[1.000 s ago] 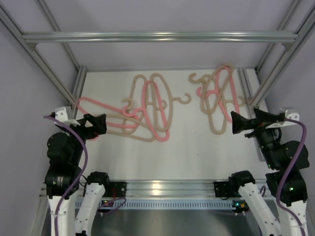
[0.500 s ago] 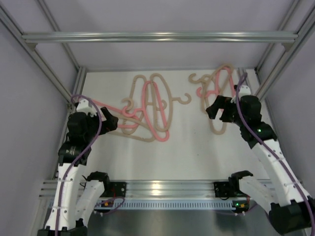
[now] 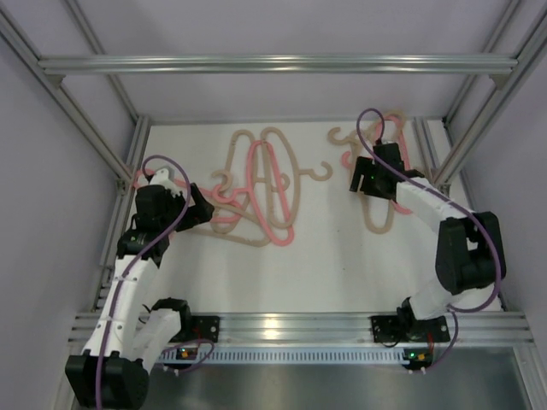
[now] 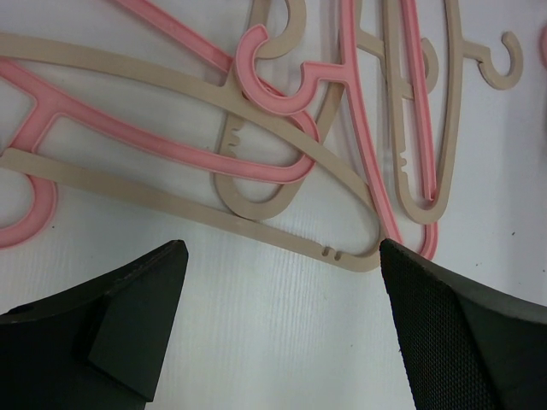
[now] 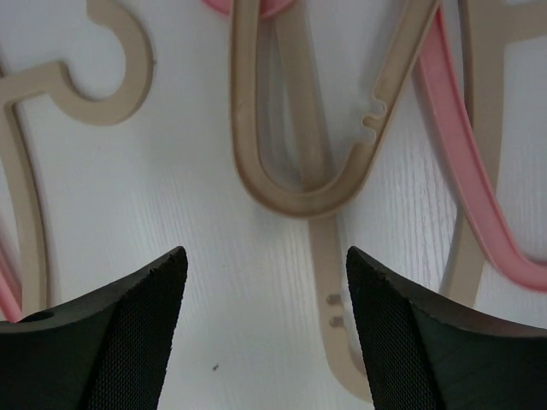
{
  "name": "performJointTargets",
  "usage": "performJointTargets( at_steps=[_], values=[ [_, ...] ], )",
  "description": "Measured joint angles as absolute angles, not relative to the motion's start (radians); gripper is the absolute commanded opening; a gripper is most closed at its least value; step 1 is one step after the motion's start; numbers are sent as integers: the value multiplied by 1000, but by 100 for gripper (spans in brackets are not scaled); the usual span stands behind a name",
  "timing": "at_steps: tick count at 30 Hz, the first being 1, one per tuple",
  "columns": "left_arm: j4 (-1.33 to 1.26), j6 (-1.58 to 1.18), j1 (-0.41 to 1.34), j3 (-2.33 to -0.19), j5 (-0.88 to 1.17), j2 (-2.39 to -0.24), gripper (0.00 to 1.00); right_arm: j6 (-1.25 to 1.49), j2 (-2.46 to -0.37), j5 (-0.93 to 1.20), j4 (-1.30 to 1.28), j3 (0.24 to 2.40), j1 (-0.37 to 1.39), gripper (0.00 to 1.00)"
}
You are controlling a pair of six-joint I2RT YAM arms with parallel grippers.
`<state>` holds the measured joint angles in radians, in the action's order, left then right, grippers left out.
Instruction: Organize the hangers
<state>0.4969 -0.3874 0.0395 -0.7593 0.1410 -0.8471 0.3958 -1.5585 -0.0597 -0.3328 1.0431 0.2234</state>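
Hangers [image 4: 171, 205] lie tangled in two heaps, none sorted yet; our left pincer [image 4: 280, 256] and right pincer [image 5: 265, 256] hang open, empty, hangers just ahead.

The hangers [image 3: 272, 175] lie overlapping on the desk [image 3: 342, 265] in two heaps, well apart: a larger heap [image 3: 248, 231] left of centre and a smaller heap [image 3: 382, 220] at the far right. The left gripper [image 4: 280, 256] sits at the larger heap's near-left edge. The right gripper [image 5: 265, 256] hangs over the smaller heap, astride one hanger's end.
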Motion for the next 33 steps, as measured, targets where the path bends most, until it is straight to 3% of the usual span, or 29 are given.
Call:
performJointTargets(
  at_steps=[9,19,26,29,33],
  values=[
    [485,-373,39,-723,134,-805,98,393,-1864,-189,-221,1269,276,56],
    [474,-373,39,-717,134,-805,98,388,-2062,-326,-232,1456,316,40],
    [471,-373,39,-715,133,-798,98,404,-2096,-356,-271,1463,317,38],
    [471,-373,39,-715,133,-793,98,411,-2103,-360,-284,1476,319,30],
    [471,-373,39,-714,133,-787,98,411,-2106,-357,-290,1482,323,5]
  ],
)
